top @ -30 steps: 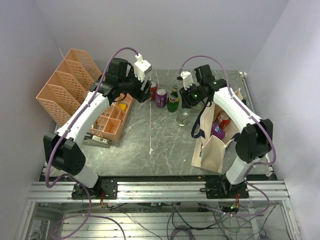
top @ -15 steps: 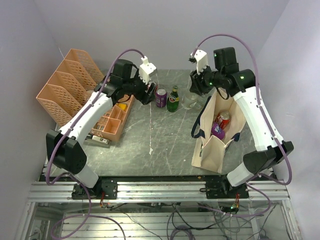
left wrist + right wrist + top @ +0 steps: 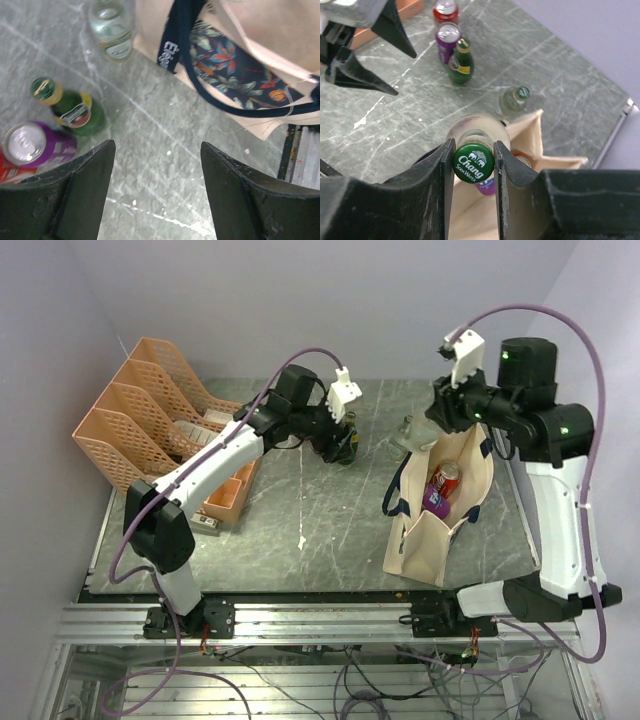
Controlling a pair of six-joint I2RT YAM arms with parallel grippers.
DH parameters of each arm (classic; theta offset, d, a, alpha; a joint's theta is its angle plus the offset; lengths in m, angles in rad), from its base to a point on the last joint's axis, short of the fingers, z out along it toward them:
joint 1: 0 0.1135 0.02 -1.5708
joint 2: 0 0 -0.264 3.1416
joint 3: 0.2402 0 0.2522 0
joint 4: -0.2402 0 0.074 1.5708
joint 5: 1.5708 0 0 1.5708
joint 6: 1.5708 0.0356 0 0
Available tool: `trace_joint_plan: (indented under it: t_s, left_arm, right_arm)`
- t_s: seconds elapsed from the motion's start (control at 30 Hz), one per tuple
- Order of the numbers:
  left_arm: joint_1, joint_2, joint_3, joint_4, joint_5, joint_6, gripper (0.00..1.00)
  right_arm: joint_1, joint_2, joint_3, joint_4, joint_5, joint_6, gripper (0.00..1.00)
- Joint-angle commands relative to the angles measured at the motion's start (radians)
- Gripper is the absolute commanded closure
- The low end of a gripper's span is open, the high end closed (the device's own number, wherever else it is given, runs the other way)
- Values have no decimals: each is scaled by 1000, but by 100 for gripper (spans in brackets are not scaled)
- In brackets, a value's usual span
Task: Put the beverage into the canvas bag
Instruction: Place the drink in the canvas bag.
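Right tool (image 3: 473, 150): fingers pinching the neck of a clear glass bottle (image 3: 473, 162), green Chang cap on top, body hanging straight down. The bottle is in the air over the open mouth of the canvas bag (image 3: 425, 540), not yet inside.

Bag stands upright near the right edge of the surface (image 3: 320, 530), with a navy strap drooping down its left side. Inside it lie a red can (image 3: 447, 478) and a purple can (image 3: 436, 502).

Left tool (image 3: 156, 150): fingers spread wide, nothing between them, hovering toward the middle of the back edge. Below it stand a second purple can (image 3: 30, 145) and a green bottle (image 3: 70, 110), close together, with a second red can (image 3: 445, 10) behind them. A second clear bottle (image 3: 112, 30) stands just beside the bag's back left corner.

Orange file trays (image 3: 130, 410) sit at the back left corner.
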Motion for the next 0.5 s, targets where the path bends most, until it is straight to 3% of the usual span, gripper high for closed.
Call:
trace_joint_plan:
  t_s: [0.0,0.23,0.47]
  left_arm:
    - [-59,28,55,37,80,-24,20]
    - [-145,81,89,104,130,-137,18]
    - [-194,155,124,224,76,-287,20]
  right_arm:
    - [-80,-76,30,47,-19,3,100]
    - [-184,-158,-62,31,-31,-6,100]
    - [-249,-206,-205,62,-91,-6,100]
